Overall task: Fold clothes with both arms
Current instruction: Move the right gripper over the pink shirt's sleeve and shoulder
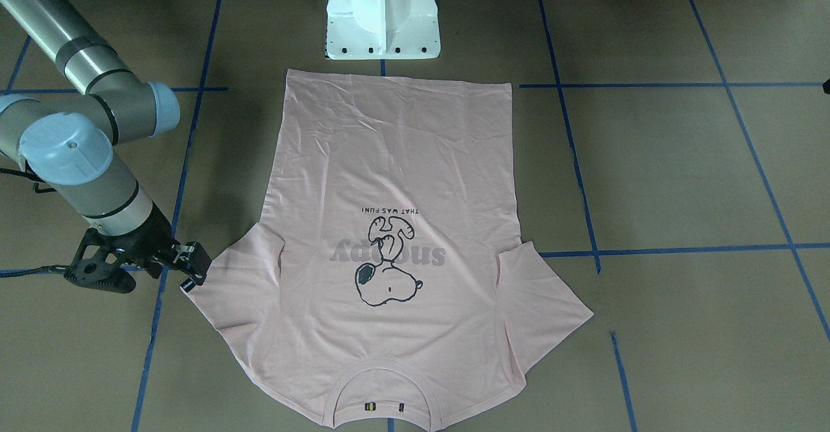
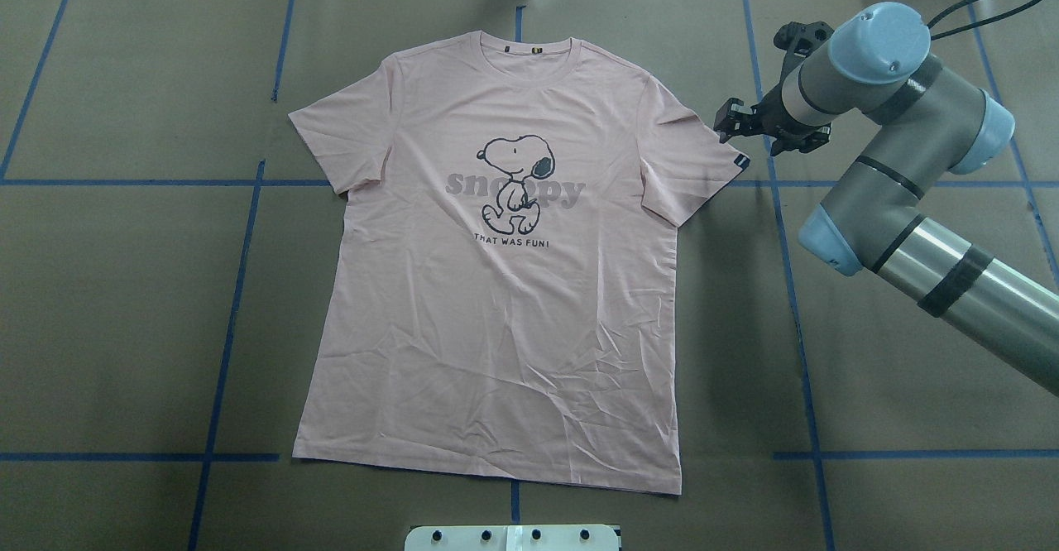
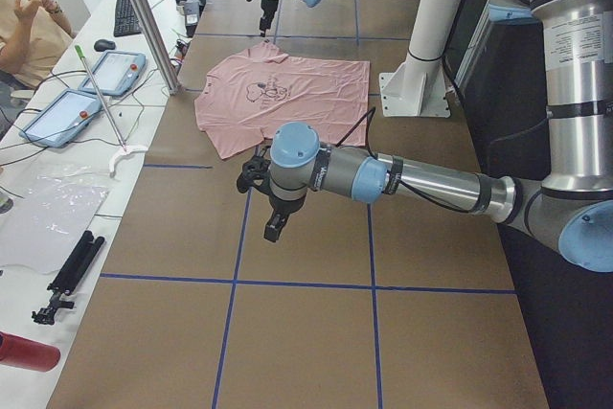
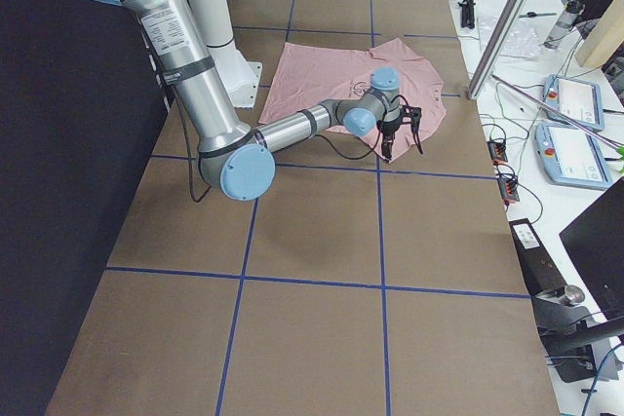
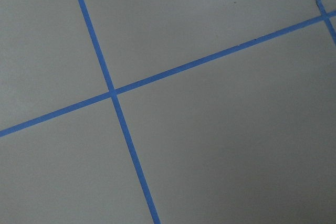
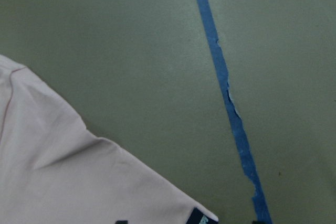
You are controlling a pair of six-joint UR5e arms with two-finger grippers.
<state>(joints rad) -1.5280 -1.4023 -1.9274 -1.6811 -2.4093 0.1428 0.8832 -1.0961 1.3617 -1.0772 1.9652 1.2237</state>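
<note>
T-shirt (image 2: pixel 496 328) lies flat in the middle of the worktop (image 2: pixel 124 328), print up. Its collar is on the far side from the robot and its hem on the near side. It has light creases and nothing is folded yet.

The right gripper (image 2: pixel 733 125) hangs right at the tip of the right sleeve (image 2: pixel 687 154). From the right wrist view the jaws look spread, with the dark sleeve tag (image 6: pixel 202 217) sitting between them. It is not pinching cloth as far as I can see, and I can't tell whether it touches.

The left gripper (image 3: pixel 272 227) shows only in the left side view, so I can't tell if it is spread or closed. It is well apart from the shirt, and its wrist camera sees only bare worktop and blue tape lines (image 5: pixel 113 93).

I judge the step in hand is getting hold of the sleeves. To do it well:
- Drop the right gripper straight down on the sleeve hem and catch both layers, not just the tag corner.
- Bring the left gripper over to the left sleeve (image 2: pixel 331 133) first.
- Pinch at matching spots on both sides.
- Lift both sleeves together and keep them low, so the body doesn't drag or skew.
</note>
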